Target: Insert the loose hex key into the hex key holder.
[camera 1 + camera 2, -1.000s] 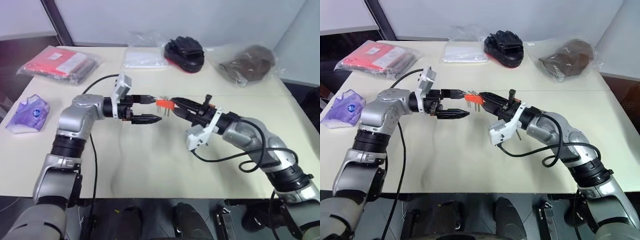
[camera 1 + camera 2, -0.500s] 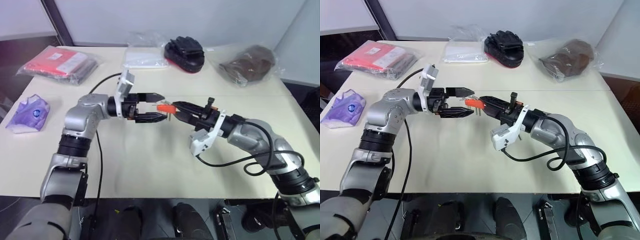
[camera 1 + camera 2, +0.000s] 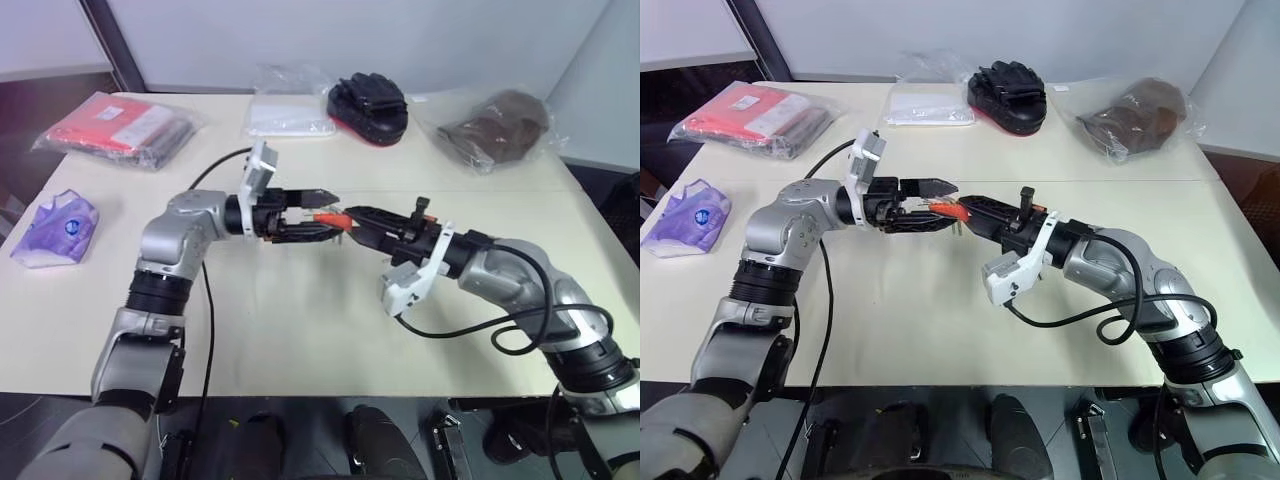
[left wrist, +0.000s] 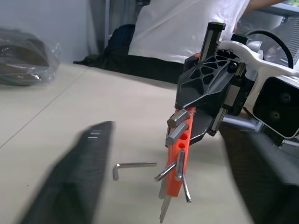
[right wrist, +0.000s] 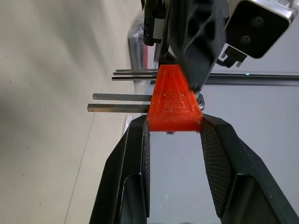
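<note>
The holder [image 5: 175,105] is orange plastic with a grainy, matt face; the keys [image 5: 122,102] in it are dull grey metal, as is the loose key [image 4: 133,166]; the table [image 3: 300,330] is smooth, matt beige; the fingers [image 5: 219,163] are black with a fine cross-hatched texture; clear, glossy plastic wraps the red packet [image 3: 120,125].

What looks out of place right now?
The loose hex key lies on the table, apart from both grippers. Meanwhile the right gripper clamps the orange holder in the air and the left gripper is at the holder rather than the key.
</note>
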`<action>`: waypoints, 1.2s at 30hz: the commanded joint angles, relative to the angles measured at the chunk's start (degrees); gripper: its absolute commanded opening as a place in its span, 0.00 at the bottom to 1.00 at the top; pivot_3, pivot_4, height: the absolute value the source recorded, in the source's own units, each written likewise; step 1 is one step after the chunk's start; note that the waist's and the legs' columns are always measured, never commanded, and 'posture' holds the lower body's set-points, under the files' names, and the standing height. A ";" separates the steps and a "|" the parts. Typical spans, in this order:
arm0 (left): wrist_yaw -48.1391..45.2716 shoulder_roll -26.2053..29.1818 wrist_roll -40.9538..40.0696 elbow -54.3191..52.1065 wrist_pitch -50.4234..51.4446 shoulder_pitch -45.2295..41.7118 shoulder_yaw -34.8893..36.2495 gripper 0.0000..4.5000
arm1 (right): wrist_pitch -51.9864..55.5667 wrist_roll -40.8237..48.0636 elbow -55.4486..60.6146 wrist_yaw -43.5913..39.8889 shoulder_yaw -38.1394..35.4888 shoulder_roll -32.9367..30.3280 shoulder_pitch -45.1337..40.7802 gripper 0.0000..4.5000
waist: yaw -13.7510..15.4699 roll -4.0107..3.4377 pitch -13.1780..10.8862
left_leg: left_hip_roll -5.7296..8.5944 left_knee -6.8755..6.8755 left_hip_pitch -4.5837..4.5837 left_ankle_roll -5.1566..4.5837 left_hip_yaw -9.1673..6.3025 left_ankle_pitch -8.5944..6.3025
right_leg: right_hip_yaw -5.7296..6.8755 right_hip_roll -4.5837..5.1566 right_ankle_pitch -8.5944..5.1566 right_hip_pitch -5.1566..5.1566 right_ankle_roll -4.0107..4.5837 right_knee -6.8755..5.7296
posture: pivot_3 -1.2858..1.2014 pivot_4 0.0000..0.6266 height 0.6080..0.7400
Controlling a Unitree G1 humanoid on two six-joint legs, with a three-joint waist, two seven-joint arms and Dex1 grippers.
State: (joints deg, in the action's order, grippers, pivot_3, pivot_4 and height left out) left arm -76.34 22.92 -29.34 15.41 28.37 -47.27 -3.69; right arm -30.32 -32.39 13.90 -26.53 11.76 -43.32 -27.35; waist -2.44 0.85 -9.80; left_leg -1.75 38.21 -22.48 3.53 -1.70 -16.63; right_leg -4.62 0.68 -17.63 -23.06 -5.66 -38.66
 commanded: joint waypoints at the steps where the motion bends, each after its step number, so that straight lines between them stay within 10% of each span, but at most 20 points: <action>1: -0.23 -0.24 -0.30 -0.76 -0.64 0.18 0.13 0.35 | 0.13 1.33 2.36 -0.12 -2.32 -0.12 -0.30 0.22 | 0.00 0.00 0.00 | 0.00 0.00 0.00 0.00 0.00 0.00 | 0.00 0.00 0.00 0.00 0.00 0.00 | 0.52 0.24 1.00; 4: -0.25 -0.60 -0.13 -0.80 -0.67 0.33 -0.05 0.01 | 0.08 1.32 2.41 -0.32 -2.46 -0.13 -0.14 0.22 | 0.02 0.00 0.00 | 0.00 0.01 0.00 0.00 0.01 0.00 | 0.00 0.00 0.00 0.00 0.00 0.00 | 0.52 0.24 1.00; 14: 0.11 -0.93 0.65 -0.93 -0.81 0.42 -0.72 0.01 | 0.46 2.26 2.59 -0.98 -2.81 0.08 0.03 0.22 | 0.01 0.00 0.00 | 0.00 0.01 0.00 0.00 0.00 0.00 | 0.00 0.00 0.00 0.00 0.00 0.00 | 0.52 0.24 1.00; 21: 0.52 -0.80 0.54 -1.39 -0.89 0.62 -0.82 0.00 | 0.70 2.09 1.82 -1.32 -2.79 -0.12 0.66 0.99 | 0.01 0.00 0.00 | 0.00 0.01 0.00 0.00 0.00 0.00 | 0.00 0.00 0.00 0.01 0.00 0.00 | 0.52 0.24 1.00; 25: 1.09 -0.29 1.08 -1.68 -1.84 0.86 -0.49 0.00 | 2.21 3.32 1.39 -3.64 -3.12 -1.49 1.89 0.99 | 0.01 0.00 0.00 | 0.00 0.01 0.00 0.00 0.01 0.00 | 0.00 0.00 0.00 0.01 0.00 0.00 | 0.52 0.24 1.00; 29: 1.94 0.62 2.19 -2.05 -3.99 0.94 0.00 0.00 | 17.11 11.71 3.14 -9.07 -6.70 0.78 7.02 0.99 | 0.24 0.00 0.00 | 0.00 0.02 0.02 0.00 -0.03 0.00 | 0.01 0.00 0.00 0.07 0.00 0.00 | 0.52 0.24 1.00; 36: 3.11 1.83 2.46 -2.71 -4.95 1.78 0.35 0.00 | 75.51 31.43 17.42 -13.52 -16.04 13.47 11.69 0.99 | 0.18 -0.02 0.02 | -0.04 0.05 0.10 0.00 -0.15 0.01 | 0.03 0.00 0.00 0.16 0.00 -0.08 | 0.52 0.24 1.00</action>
State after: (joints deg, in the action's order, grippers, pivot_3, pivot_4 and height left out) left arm -73.21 24.38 -26.71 14.79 24.38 -45.48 -4.48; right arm 36.72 -4.00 27.10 -39.98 -2.73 -30.19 -15.07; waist -2.25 0.83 -9.78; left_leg -1.79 38.25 -22.37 3.53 -1.87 -16.62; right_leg -4.60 0.69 -17.63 -22.91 -5.66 -38.76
